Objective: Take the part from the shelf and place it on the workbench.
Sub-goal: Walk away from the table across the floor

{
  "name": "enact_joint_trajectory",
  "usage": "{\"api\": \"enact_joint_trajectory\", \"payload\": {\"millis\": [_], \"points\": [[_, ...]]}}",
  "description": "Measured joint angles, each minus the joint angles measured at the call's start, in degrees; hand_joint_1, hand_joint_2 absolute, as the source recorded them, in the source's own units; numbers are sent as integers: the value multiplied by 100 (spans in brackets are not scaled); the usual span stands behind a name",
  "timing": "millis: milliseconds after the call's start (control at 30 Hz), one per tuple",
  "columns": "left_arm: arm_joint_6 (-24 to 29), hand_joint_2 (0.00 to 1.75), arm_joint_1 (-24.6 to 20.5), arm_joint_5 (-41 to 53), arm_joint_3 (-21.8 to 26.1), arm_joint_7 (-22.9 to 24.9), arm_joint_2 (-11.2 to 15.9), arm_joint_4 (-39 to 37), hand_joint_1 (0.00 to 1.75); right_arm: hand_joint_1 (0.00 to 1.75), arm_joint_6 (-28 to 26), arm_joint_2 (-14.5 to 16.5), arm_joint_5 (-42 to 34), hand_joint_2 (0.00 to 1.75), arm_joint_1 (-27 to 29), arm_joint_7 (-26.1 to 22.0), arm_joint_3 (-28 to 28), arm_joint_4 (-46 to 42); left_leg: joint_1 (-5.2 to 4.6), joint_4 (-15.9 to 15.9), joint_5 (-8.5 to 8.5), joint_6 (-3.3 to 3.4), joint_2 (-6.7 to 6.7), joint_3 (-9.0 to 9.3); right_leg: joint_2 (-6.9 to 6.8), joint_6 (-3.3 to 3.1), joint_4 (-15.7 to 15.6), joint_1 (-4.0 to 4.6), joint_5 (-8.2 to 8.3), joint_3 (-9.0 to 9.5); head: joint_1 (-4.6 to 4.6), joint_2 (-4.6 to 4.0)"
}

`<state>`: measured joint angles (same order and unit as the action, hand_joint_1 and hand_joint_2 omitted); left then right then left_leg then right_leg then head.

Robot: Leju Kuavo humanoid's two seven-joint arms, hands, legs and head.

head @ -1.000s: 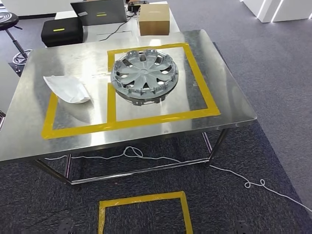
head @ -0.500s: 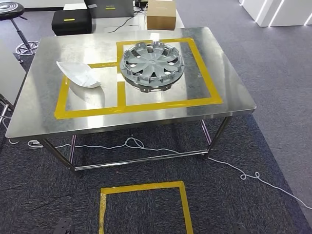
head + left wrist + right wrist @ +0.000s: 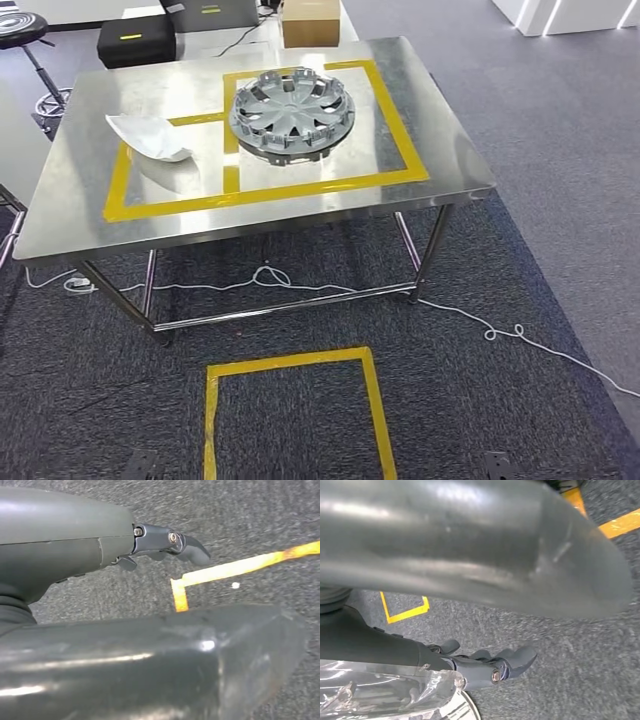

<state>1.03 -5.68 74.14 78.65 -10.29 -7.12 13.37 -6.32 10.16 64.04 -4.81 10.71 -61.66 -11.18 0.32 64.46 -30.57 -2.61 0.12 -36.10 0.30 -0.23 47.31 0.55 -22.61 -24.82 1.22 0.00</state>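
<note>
Hubcap, grey, lies flat on the steel worktop, inside the right-hand yellow-taped box; a white curved piece sits in the left box, apart from it. Head view: taped square on the near carpet. Left wrist view: left hand over carpet, fingers extended, empty. Right wrist view: right hand likewise released, grasping nothing.

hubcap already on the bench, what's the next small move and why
Probably step away from the bench: the hubcap lies flat inside its tape square, and the left hand and right hand hang empty above the carpet.
</note>
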Motion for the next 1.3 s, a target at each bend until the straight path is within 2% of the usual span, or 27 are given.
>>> {"api": "enact_joint_trajectory", "payload": {"millis": [33, 67, 100, 167, 233, 300, 333, 400, 467, 500, 533, 567, 600, 667, 733, 767, 833, 867, 933, 1000, 1033, 1067, 1100, 1133, 1200, 1267, 1300], "points": [[3, 0, 0, 0, -2, 0, 1, -2, 0, 0, 2, 0, -3, 0, 0, -2, -2, 1, -2, 271, -32, 0, 0, -32, -3, -3, 19, 7, 60, -91, 0, 0], [5, 0, 1, 0, -3, 0, 2, -2, 0, 0, 4, 0, -6, 0, 0, -2, -2, 1, -4, 344, 65, 8, 0, 29, -6, 1, 40, 11, 114, -178, 0, 0], [7, 0, 1, 0, -3, 0, 2, -3, 0, 0, 6, 0, -8, 0, 0, -3, -3, 1, -7, 180, 241, 23, 0, 204, -7, 9, 56, 13, 164, -254, -1, 0], [7, 0, -9, 0, -5, 0, 4, -3, 0, 0, 7, 0, -12, 0, -3, -5, -5, 1, -20, -614, 502, 74, 4, 825, -3, 37, 80, 18, 255, -354, -1, 0], [8, 0, -40, 0, -7, 0, 6, -3, 0, 0, 8, 0, -16, 0, -5, -10, -7, 1, -35, -1441, 546, 123, 4, 1413, 0, 83, 123, 33, 338, -414, 1, 0], [8, 0, -64, 2, -10, 13, 1, -4, 0, 0, 9, -1, -24, 0, -5, -14, -7, 1, -32, -1767, 544, 151, -4, 1567, -2, 141, 161, 45, 434, -499, 7, 0], [6, 0, -64, 8, -13, 26, -4, -8, 0, 0, 9, -4, -28, 0, -2, -16, -7, 1, -18, -1782, 558, 174, -7, 1519, 0, 175, 193, 45, 430, -563, 12, 0], [-1, 0, -45, 23, -17, 53, -11, -16, 0, 0, 10, -7, -35, 0, 15, -15, -7, 1, 10, -1808, 636, 249, -2, 1376, 6, 254, 514, 35, 90, -758, 37, 0], [-8, 0, -33, 45, -23, 61, -7, -19, 0, 0, 15, -6, -37, 0, 22, -15, -8, 1, 10, -1791, 769, 301, 4, 1190, 6, 322, 1306, 0, -547, -1016, 66, 0], [-9, 0, -30, 54, -27, 62, -5, -19, 0, 0, 16, -6, -37, 0, 23, -16, -9, 1, 8, -1776, 836, 302, 6, 1096, 5, 343, 1742, -14, -759, -1117, 73, 0], [-10, 0, -27, 61, -30, 63, -3, -19, 0, 0, 18, -7, -35, 0, 21, -17, -9, 1, 6, -1758, 903, 298, 9, 1001, 4, 356, 2064, -20, -824, -1157, 80, 0], [-11, 0, -26, 66, -33, 64, -2, -19, 0, 0, 19, -8, -34, 0, 22, -18, -9, 1, 5, -1740, 965, 290, 11, 910, 5, 360, 2187, -20, -733, -1102, 86, 0], [-11, 0, -26, 67, -35, 66, -1, -19, 0, 0, 20, -8, -33, 0, 22, -18, -9, 1, 6, -1725, 1024, 279, 13, 825, 5, 355, 2085, -20, -548, -941, 91, 0], [-11, 0, -26, 68, -39, 67, 1, -19, 0, 0, 22, -8, -30, 0, 11, -18, -9, 1, 4, -1711, 1147, 241, 10, 693, 15, 330, 1301, -19, -265, -310, 94, 0], [-11, 0, -26, 68, -43, 69, 3, -19, 0, 0, 29, -8, -21, 0, -17, -19, -9, 1, -4, -1710, 1266, 187, 6, 634, 35, 273, 315, -10, -320, 371, 89, 0], [-11, 0, -30, 68, -44, 71, 5, -19, 0, 0, 34, -7, -16, 0, -27, -19, -8, 1, -4, -1716, 1326, 158, 6, 617, 44, 241, 35, 2, -379, 539, 85, 0], [-10, 0, -28, 68, -44, 84, 10, -19, 0, 0, 48, -7, -8, 0, -25, -13, -5, 2, 8, -1727, 1420, 99, 7, 566, 36, 160, -74, 15, -353, 499, 77, 0], [-10, 0, -18, 68, -44, 94, 13, -19, 0, 0, 57, -7, -7, 0, -18, -8, -5, 3, 12, -1668, 1339, 71, 6, 502, 28, 115, -56, 14, -293, 420, 72, 0], [-10, 0, 10, 69, -45, 112, 13, -21, 0, 0, 71, -12, -5, 0, -7, -2, -10, 5, 12, -1165, 826, 28, 2, 265, 12, 34, -43, 2, -147, 252, 43, 0], [-11, 0, 17, 70, -46, 119, 8, -23, 0, 0, 75, -17, -4, 0, -2, -2, -16, 5, 7, -242, 209, 11, 1, -29, 7, 0, -2, 19, -11, 59, 17, 0], [-11, 0, 16, 70, -46, 120, 9, -23, 0, 0, 77, -18, -4, 0, -1, -2, -17, 5, 6, 133, 79, 12, 1, -112, 4, -8, 24, 29, 47, -41, 15, 0], [-11, 0, 17, 70, -46, 120, 11, -23, 0, 0, 82, -18, -5, 0, 0, -2, -17, 5, 3, 341, 90, 20, 0, -112, 1, -10, 51, 38, 100, -137, 14, 0], [-11, 0, 17, 70, -47, 120, 13, -23, 0, 0, 89, -18, -8, 0, 0, -2, -17, 5, -2, 330, 217, 37, 0, -6, -1, -8, 75, 44, 150, -226, 15, 0], [-11, 0, 16, 70, -48, 120, 15, -23, 0, 0, 97, -18, -13, 0, -1, -3, -17, 5, -11, 104, 391, 64, 1, 210, -1, -3, 92, 48, 201, -303, 14, 0], [-11, 0, 3, 70, -52, 120, 20, -23, 0, 0, 112, -16, -25, 0, -4, -7, -19, 5, -45, -755, 607, 135, 3, 898, 4, 21, 117, 58, 295, -404, 15, 0], [-11, 0, -32, 72, -58, 120, 23, -23, 0, 0, 126, -15, -34, 0, -5, -13, -21, 5, -75, -1490, 598, 186, 1, 1416, 3, 61, 146, 71, 390, -464, 24, 0], [-11, 0, -48, 72, -64, 120, 23, -23, 0, 0, 132, -16, -37, 0, -6, -15, -22, 5, -85, -1651, 594, 194, -2, 1500, 1, 87, 159, 77, 440, -502, 28, 0]]}}
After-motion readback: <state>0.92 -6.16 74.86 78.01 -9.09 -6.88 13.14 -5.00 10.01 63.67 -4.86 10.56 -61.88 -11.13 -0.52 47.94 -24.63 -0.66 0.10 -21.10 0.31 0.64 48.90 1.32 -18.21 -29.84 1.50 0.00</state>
